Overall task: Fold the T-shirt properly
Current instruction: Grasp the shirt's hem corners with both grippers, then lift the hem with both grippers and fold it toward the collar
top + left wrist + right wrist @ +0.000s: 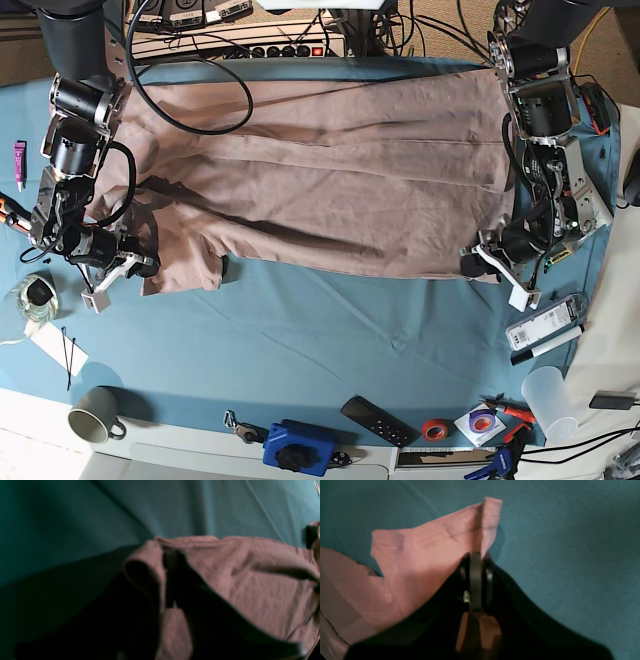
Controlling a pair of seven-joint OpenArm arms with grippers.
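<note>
A blue cloth cover [300,330] drapes the surface, wrinkled in places. Going left to right along its edges in the base view: a small purple tube [19,160] at the far left, a roll of tape [37,293] with white paper below it, a grey mug [93,415] at the front left corner, a blue device [298,447] at the front centre, a black remote [378,421], a red tape ring [434,430], a clear plastic cup [549,398] and a white box [541,325] at the right. Cables and a power strip [240,42] run along the far edge.

The T-shirt [320,190] lies spread across the far half of the surface, wrinkled, reaching from one arm to the other.

On the left of the base view, the right arm hangs down from the far corner, with the right tool [128,262] low at the shirt's near left corner. Its wrist view shows its jaws pressed together on a raised fold of the fabric [480,525].

On the right, the left arm reaches down along the shirt's right edge, with the left tool [492,256] at the near right corner. Its wrist view is blurred, but its dark jaws stand nearly together with a hem fold [150,557] pinched between them.
</note>
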